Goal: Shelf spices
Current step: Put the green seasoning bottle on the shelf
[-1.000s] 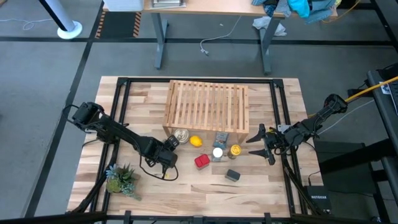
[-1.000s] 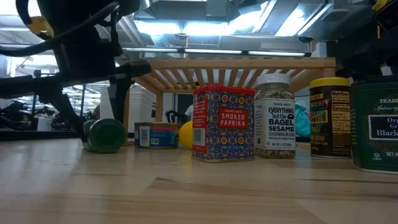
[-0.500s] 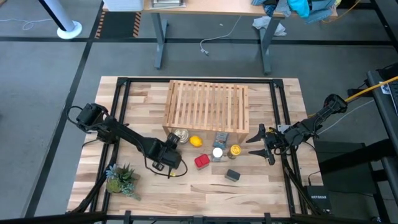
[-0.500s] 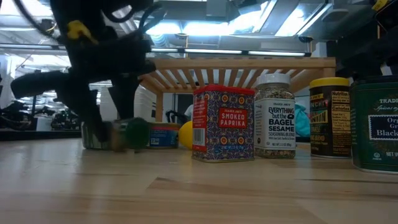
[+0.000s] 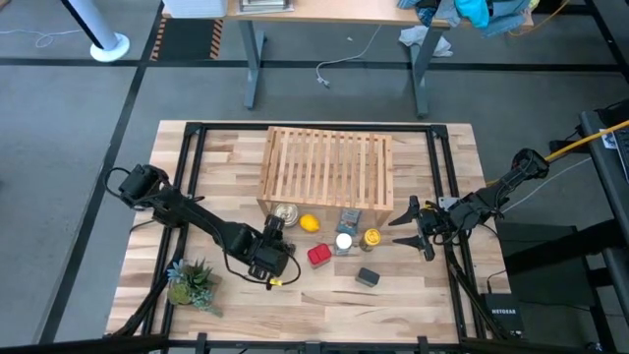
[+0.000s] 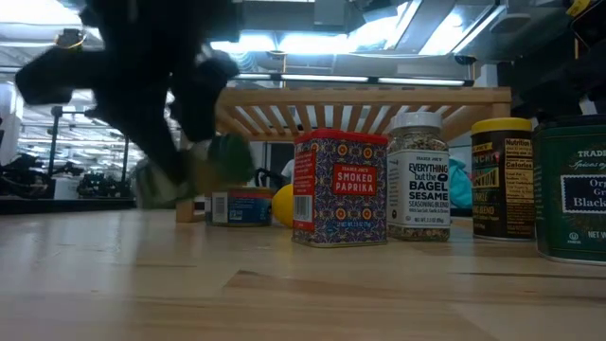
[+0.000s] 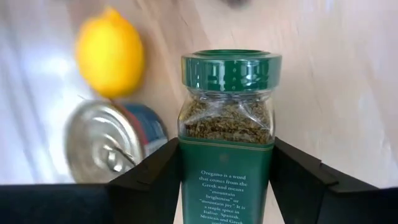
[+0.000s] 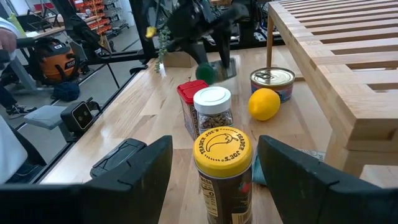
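Near the front-left of the table, left gripper (image 5: 267, 258) clamped on the green-lidded jar (image 7: 227, 143), fingers snug against both sides of the glass. Lifted clear of the wood now, going by the low view, where half a second back the jar was down on the tabletop and a second back lying on its side beside the silver tin (image 6: 239, 205). So: picked up, but barely shifted across the table. Jar's tilt in the low view hard to call, pretty smeared there, maybe leaning.

Means one spice is finally in hand and ready for the trip up to the shelf (image 5: 326, 167), which sits at the far side with nothing on its slats yet. Probably needs raising well above the rack's edge before swinging over, otherwise risks clipping the front rail.

Right gripper (image 5: 421, 230) parked at the right edge, fingers spread wide, holding nothing, same spot as before. Straight in front of it: yellow-lidded jar (image 8: 222, 163), then white-lidded jar (image 8: 212, 108) and red tin (image 8: 188, 102) just behind. Dark grey tin (image 5: 368, 277) off on its own nearer the front. Four still waiting on the table, none moved.
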Robot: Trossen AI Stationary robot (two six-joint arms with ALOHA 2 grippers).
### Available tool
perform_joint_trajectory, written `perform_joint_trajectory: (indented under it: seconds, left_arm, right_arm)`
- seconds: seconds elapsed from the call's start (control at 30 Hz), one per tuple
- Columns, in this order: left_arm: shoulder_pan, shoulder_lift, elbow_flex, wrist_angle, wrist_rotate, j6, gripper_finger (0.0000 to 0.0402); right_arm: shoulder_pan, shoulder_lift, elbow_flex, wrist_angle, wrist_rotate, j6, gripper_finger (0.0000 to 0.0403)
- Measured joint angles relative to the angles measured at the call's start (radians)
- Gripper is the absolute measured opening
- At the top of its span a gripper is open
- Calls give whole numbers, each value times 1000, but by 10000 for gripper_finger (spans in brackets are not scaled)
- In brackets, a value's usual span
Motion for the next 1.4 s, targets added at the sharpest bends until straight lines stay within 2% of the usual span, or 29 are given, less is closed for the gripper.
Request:
perform_joint_trajectory:
  seconds: [0.17,0.37,0.53,0.73,0.8,0.9,1.13,1.27,1.4]
  left_arm:
    - [-25,-28,50,59,-66,14,190]
    - [-19,-135,63,182,-154,36,190]
    - [1,-242,63,279,-236,118,190]
    - [83,-349,63,502,-233,320,190]
    - [125,-378,63,544,-188,361,190]
    - [204,-405,63,587,-68,362,190]
    - [419,-414,63,617,171,311,190]
    - [522,-414,63,628,271,260,190]
    - [595,-414,24,690,368,224,190]
  right_arm:
    - [0,0,0,-1,0,0,244]
    - [0,0,0,-5,0,0,244]
    - [0,0,0,-5,0,-2,244]
    - [0,0,0,-6,0,-3,244]
    - [0,0,0,-6,0,-3,244]
    - [0,0,0,-7,0,-3,244]
    - [0,0,0,-7,0,-3,244]
    - [0,0,0,-7,1,-4,244]
    - [0,0,0,-7,69,-10,244]
